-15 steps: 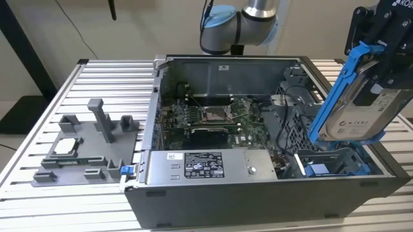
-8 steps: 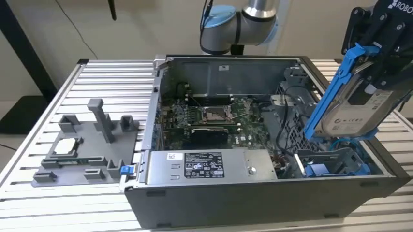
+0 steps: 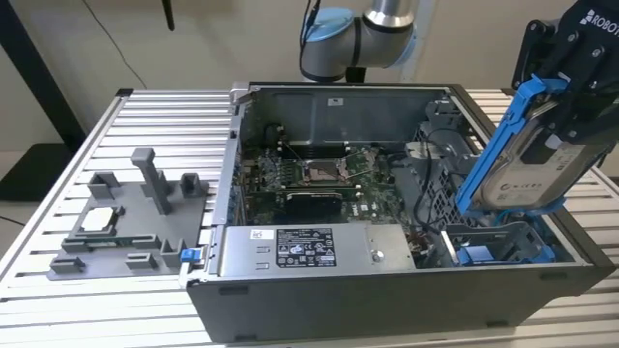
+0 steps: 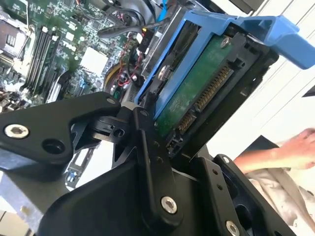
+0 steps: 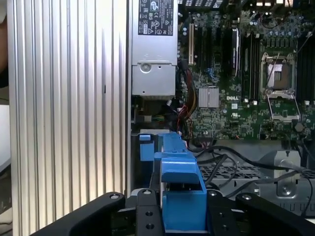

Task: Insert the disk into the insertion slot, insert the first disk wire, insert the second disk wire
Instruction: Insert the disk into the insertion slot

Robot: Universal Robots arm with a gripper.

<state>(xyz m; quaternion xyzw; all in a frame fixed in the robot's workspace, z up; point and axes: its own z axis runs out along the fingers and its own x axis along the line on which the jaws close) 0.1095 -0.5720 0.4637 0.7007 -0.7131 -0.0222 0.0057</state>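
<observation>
Fingers of the black gripper [image 3: 566, 109] clamped on the silver-grey hard drive in blue plastic carrier [image 3: 527, 170], tilted near-upright. In the exterior view, the grey metal drive-cage bay [image 3: 493, 243] is at its 6 o'clock.

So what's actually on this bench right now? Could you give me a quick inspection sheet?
Surface: slatted metal table carrying an open computer case.
Job's things: disk in its blue carrier, tilted, lower end near the insertion slot, not yet seated.
Clutter: grey fixture tray on the exterior view's left.
Grippers: gripper shut on the disk.
Cables: black cables loose inside the case.
Surroundings: a person's hand beside the rig.
</observation>
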